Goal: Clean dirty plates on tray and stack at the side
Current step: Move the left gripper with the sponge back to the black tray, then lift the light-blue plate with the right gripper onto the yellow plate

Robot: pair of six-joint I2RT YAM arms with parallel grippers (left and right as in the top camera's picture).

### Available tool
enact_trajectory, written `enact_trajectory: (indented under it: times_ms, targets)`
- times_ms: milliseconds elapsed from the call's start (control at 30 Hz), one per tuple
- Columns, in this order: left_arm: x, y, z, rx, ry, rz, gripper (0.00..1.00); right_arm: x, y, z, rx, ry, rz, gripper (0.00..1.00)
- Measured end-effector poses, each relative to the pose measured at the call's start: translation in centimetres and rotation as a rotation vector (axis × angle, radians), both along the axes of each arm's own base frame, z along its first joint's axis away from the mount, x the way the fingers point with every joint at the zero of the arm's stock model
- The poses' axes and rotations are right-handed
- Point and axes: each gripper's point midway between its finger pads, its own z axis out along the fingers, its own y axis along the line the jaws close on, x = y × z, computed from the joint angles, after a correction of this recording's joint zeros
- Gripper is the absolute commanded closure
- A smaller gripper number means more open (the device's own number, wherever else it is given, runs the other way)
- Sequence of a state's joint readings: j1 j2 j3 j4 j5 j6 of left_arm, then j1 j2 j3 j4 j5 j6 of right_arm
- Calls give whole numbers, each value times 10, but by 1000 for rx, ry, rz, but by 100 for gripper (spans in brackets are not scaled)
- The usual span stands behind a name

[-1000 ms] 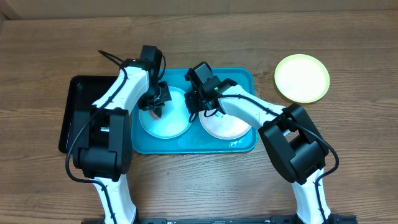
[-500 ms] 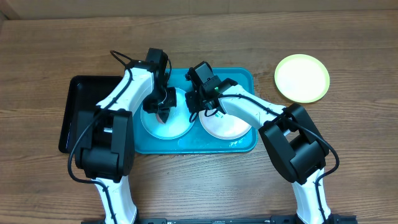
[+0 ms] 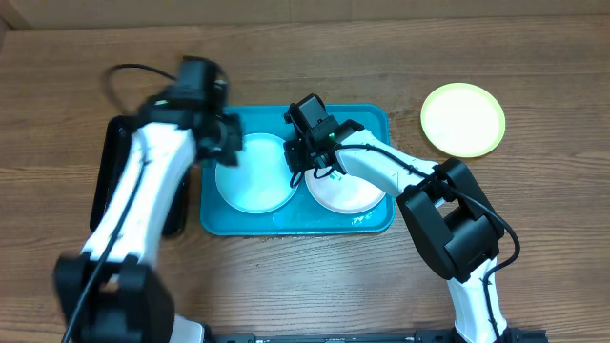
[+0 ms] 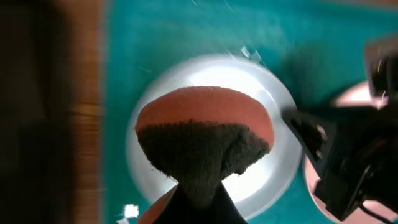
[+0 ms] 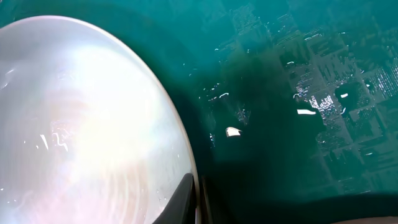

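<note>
The turquoise tray [image 3: 367, 119] holds the light blue plate [image 3: 253, 176] on its left and the white plate [image 3: 353, 191] on its right. The yellow-green plate [image 3: 462, 119] lies on the table at the far right. My left gripper [image 3: 217, 136] is blurred at the tray's left edge, shut on a sponge [image 4: 205, 118] with a red face and a dark scouring side. In the left wrist view the sponge hangs above the light blue plate [image 4: 267, 87]. My right gripper [image 3: 307, 160] is shut on the light blue plate's right rim, its fingers [image 5: 198, 199] pinching the edge.
A black tray [image 3: 114, 171] lies left of the turquoise tray, partly under my left arm. The turquoise tray floor [image 5: 298, 155] looks wet with glints. Bare wooden table surrounds both trays.
My left arm has swung left and lifted off the light blue plate's middle toward the tray's left edge, still holding the sponge. The right arm has not moved.
</note>
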State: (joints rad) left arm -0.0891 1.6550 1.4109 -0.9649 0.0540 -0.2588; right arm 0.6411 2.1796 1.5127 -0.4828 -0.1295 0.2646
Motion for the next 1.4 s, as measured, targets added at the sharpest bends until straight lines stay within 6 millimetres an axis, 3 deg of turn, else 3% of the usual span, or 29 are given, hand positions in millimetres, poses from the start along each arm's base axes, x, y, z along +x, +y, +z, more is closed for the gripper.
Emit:
enact_trajectory:
  times_ms: [100,200,300,433,733,833,900,967,1000,1200,1400]
  targets:
    - [0,43,14,62,-39,129,95,0,0,0,0,0,1,96]
    - [-2,80,9,107,-23,244,96,0,0,0,0,0,0,96]
    - [-4,110,-8,114,5,343,96,0,0,0,0,0,1,96]
    - [-15,134,-40,107,96,416,96,0,0,0,0,1,1,96]
    - [-25,164,-76,99,191,494,96,0,0,0,0,0,1,96]
    - [-29,168,-92,93,235,504,86,0,0,0,2,-2,1,96]
    - [-31,167,-104,90,268,507,70,0,0,1,-1,1,1,96]
    - [-32,167,-111,88,289,509,36,0,0,3,-6,2,6,96]
    - [-33,166,-112,87,294,508,33,0,0,4,-11,2,10,96]
    - [-39,164,-105,84,331,513,32,3,0,12,-50,-24,40,96]
    - [-19,169,-59,79,251,519,25,21,-4,49,-214,-166,76,96]
